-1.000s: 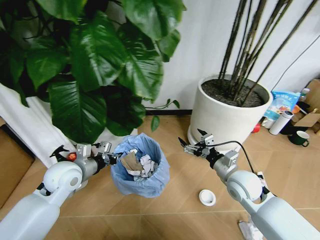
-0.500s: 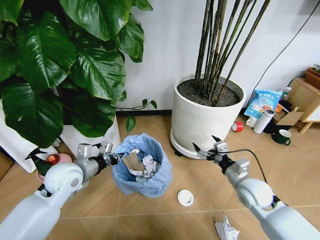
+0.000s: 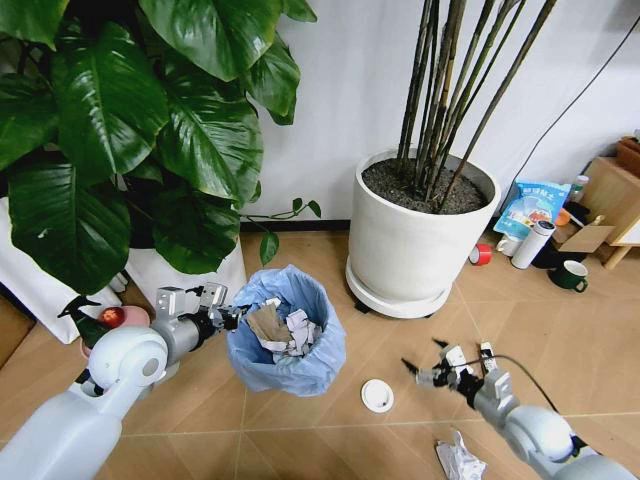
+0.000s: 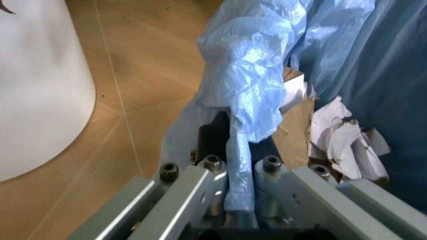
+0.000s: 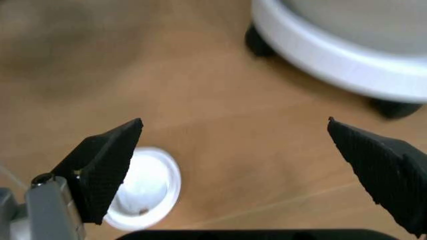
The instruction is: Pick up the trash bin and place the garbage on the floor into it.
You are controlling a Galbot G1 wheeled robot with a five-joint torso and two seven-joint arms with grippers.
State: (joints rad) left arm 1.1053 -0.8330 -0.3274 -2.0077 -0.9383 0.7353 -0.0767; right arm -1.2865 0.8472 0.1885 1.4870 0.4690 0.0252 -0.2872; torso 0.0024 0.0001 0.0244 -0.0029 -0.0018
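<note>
Now the left tool (image 3: 226, 318) is clamped on the bagged rim of the trash bin (image 3: 288, 335), held upright, mouth up, beside the big plant. Right tool (image 3: 438, 372), jaws spread wide, hovers near the white disc (image 3: 377, 395), lying flat on the floor (image 3: 330, 440). Best to centre over it, descend squarely, and pinch its rim.
</note>
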